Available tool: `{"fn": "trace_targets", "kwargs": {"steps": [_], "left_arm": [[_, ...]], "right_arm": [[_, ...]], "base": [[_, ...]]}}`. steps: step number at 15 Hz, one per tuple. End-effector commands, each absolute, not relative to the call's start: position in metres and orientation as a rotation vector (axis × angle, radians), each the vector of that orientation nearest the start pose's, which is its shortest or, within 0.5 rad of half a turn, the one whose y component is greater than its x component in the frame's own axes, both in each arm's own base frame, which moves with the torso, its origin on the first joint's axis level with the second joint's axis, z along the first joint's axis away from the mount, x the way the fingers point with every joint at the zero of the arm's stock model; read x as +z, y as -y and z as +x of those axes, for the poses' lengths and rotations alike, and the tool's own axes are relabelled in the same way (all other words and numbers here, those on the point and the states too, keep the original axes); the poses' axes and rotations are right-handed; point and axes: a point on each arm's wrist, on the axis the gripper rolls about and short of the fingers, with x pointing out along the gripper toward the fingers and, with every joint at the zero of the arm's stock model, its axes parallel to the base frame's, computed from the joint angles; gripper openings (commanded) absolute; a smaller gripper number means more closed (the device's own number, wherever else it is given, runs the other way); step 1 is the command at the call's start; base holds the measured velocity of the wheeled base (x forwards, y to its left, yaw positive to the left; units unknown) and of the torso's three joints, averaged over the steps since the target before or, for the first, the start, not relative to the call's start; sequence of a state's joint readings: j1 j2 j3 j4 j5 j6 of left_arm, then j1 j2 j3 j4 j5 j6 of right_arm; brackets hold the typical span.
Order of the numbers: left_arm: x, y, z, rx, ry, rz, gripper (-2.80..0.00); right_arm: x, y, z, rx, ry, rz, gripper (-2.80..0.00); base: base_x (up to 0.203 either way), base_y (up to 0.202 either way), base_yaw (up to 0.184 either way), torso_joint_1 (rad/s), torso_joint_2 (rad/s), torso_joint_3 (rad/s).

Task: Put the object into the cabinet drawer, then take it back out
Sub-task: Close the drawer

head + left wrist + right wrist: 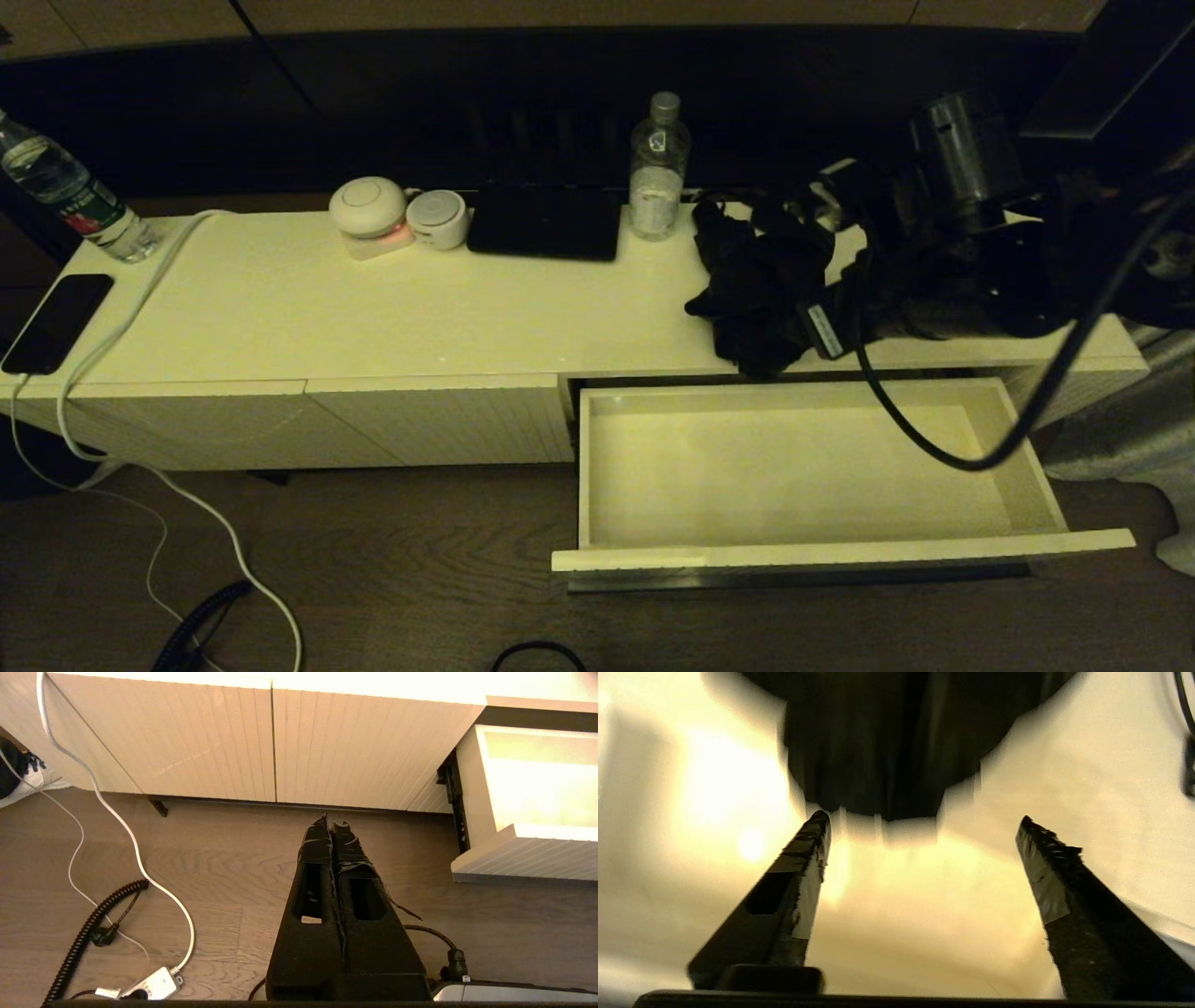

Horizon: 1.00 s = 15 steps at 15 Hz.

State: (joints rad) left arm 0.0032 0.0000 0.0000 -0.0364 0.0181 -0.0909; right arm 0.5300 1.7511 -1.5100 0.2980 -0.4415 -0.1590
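Cream-white and long, the cabinet top (280, 308) carries the umbrella (761, 289), a bunched heap of black fabric lying near the front edge, just above the pulled-out drawer (794, 467), whose pale interior holds nothing. The right gripper (920, 826) hovers over the cabinet top with its fingers (803, 858) spread wide and gripping nothing; the dark mass of the umbrella sits just beyond the fingertips, ahead of the gap between them, not touching either. The left gripper (332, 823) hangs low over the wooden floor (210, 868), its fingers pressed together, pointing at the ribbed cabinet front (233, 742), with the drawer's side off beside the fingertips.
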Motion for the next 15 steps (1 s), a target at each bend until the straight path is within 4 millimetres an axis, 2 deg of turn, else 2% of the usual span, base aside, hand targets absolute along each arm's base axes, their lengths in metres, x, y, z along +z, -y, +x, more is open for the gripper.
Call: {"fn": "trace_targets", "kwargs": {"steps": [1,2,3,5,9,11,15], "left_arm": [[0.079,0.000,-0.023,0.020,0.039,-0.092,-2.80],[0.079,0.000,-0.023,0.020,0.039,-0.092,-2.80],[0.079,0.000,-0.023,0.020,0.038,-0.092,-2.80],[0.079,0.000,-0.023,0.020,0.039,-0.092,-2.80],[0.079,0.000,-0.023,0.020,0.039,-0.092,-2.80],[0.079,0.000,-0.023,0.020,0.039,-0.092,-2.80],[0.079,0.000,-0.023,0.020,0.039,-0.092,-2.80]], "right_arm": [[0.269,-0.131,0.236,0.167,-0.478,-0.540,0.00],[0.256,-0.122,0.221,0.199,-0.496,-0.629,0.00],[0.242,-0.113,0.205,0.241,-0.510,-0.715,-2.80],[0.216,-0.100,0.180,0.322,-0.532,-0.831,-2.80],[0.171,-0.089,0.149,0.427,-0.599,-0.941,-2.80],[0.150,-0.089,0.147,0.438,-0.614,-0.949,-2.80],[0.106,-0.101,0.167,0.430,-0.648,-0.941,-2.80]], "base": [[0.000,0.000,0.000,0.000,0.00,0.000],[0.000,0.000,0.000,0.000,0.00,0.000],[0.000,0.000,0.000,0.000,0.00,0.000],[0.000,0.000,0.000,0.000,0.00,0.000],[0.000,0.000,0.000,0.000,0.00,0.000],[0.000,0.000,0.000,0.000,0.00,0.000],[0.000,0.000,0.000,0.000,0.00,0.000]]}}
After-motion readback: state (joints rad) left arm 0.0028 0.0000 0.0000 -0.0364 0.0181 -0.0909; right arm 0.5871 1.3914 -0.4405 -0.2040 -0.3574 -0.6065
